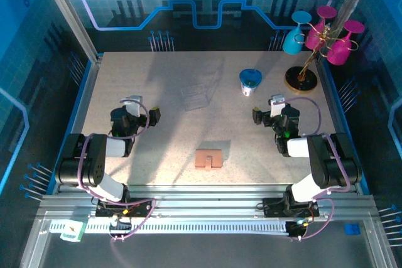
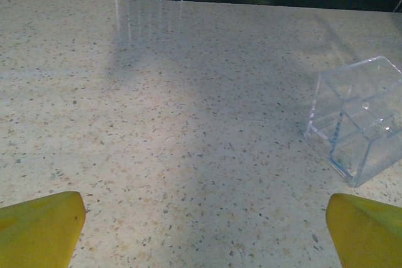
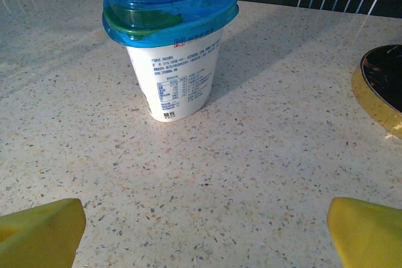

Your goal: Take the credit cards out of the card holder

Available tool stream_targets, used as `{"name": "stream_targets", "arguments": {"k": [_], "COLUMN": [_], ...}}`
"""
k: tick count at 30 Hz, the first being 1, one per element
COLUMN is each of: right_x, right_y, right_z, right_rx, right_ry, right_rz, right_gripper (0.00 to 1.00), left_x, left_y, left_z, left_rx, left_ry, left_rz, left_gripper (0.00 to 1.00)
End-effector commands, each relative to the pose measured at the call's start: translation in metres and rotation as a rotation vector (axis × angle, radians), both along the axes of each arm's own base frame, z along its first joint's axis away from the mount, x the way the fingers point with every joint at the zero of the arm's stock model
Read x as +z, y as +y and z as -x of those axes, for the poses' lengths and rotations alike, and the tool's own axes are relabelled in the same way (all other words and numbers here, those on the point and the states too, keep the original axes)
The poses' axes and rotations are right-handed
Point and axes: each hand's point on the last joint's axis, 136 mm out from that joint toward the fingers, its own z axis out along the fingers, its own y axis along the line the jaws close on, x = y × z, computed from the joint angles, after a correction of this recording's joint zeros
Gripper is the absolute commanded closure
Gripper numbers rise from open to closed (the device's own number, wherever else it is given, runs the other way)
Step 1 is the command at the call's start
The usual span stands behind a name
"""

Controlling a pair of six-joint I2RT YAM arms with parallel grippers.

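From the overhead camera I saw the card holder (image 1: 208, 158) lying flat on the speckled surface (image 1: 157, 149), tan side up, its notch on the edge that faced toward the arm bases. It sat near the front edge, roughly midway between the two arms. Whether it held cards I could not tell.

The left hand (image 1: 135, 112) hung over the left part of the surface. The holder lay to its right and nearer the bases, well apart from it. The right hand (image 1: 271, 112) hung over the right part, and the holder lay to its left, also nearer the bases and well apart. Both hands pointed toward the far side, away from the holder.

On the left wrist camera the left hand (image 2: 205, 221) stood wide open, with its yellow fingertips (image 2: 44, 227) at the bottom corners and bare surface between them. A clear plastic box (image 2: 358, 120) lay ahead to the right, apart from the fingers.

The right hand (image 3: 205, 224) was likewise wide open and gripped nothing. Ahead of it stood a white yogurt cup (image 3: 173, 61) with a blue lid, upright, and off to the right was the gold-rimmed base of a glass rack (image 3: 377, 89) — neither touched the hand.
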Motion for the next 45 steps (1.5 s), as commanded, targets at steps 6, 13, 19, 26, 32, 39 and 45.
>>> {"name": "stream_targets", "arguments": {"k": [6,13,19,26,32,39,45], "right_x": [0.007,0.017,0.03,0.035,0.038,0.051,0.055], "right_y": [-0.008,-0.011,-0.007,0.012,0.034,0.068,0.083], "right_z": [-0.006,-0.006,-0.004,-0.001,0.003,0.009,0.014], "right_rx": [-0.043,-0.091,-0.078,0.003,0.058,0.105,0.111], "right_ry": [-0.027,-0.029,-0.015,0.074,0.206,0.276,0.338], "right_rz": [0.02,0.053,0.076,0.127,0.193,0.082,-0.033], "right_gripper": [0.0,0.0,0.0,0.0,0.0,0.0,0.0], "left_x": [0.002,0.006,0.014,0.035,0.048,0.042,0.036], "left_y": [0.007,0.005,0.004,0.001,0.005,-0.022,-0.072], "left_z": [-0.002,-0.001,-0.002,0.002,0.011,0.004,-0.021], "left_rx": [0.035,0.053,0.09,0.159,0.314,0.329,0.229], "left_ry": [-0.011,-0.023,-0.011,0.045,0.241,0.423,0.517], "left_rz": [0.003,-0.03,-0.082,-0.127,0.002,0.18,0.262], "left_gripper": [0.01,0.01,0.01,0.01,0.01,0.02,0.14]}}
